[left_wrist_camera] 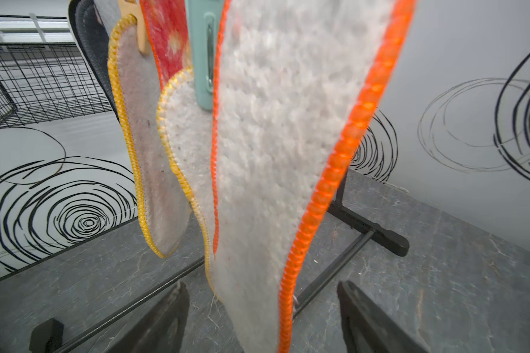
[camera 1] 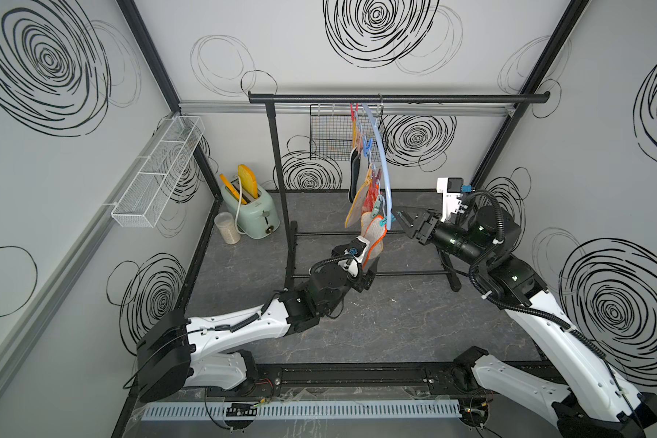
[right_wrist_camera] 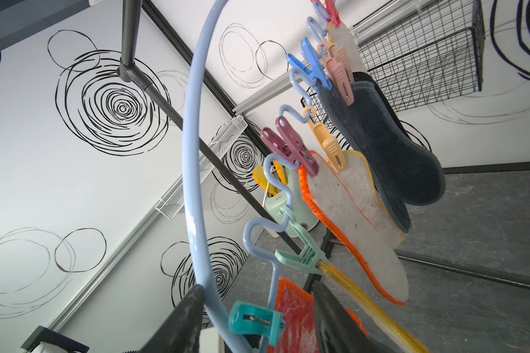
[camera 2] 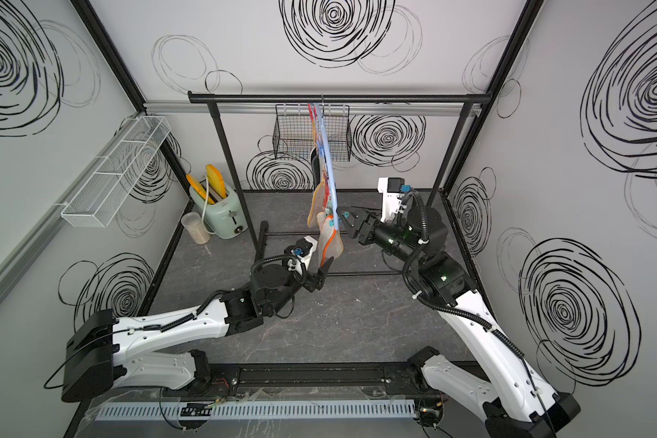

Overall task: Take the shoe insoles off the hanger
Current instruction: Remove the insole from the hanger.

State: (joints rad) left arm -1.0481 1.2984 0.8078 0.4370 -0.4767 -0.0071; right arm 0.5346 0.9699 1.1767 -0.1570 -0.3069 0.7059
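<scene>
— The left pincer [left_wrist_camera: 262, 287]?
— Seen open. The orange-rimmed insole [left_wrist_camera: 273, 137] is hung from the hanger [right_wrist_camera: 189, 152], long axis upright, lower end set between the jaws.
— The right pincer [right_wrist_camera: 257, 285]?
— Open too; the hanger bar is just beyond the fingertips, not gripped.

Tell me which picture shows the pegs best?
The right wrist view: the pegs hang close along the hanger. Both top views show them tiny and bunched; the left wrist view catches a mint peg.
</scene>
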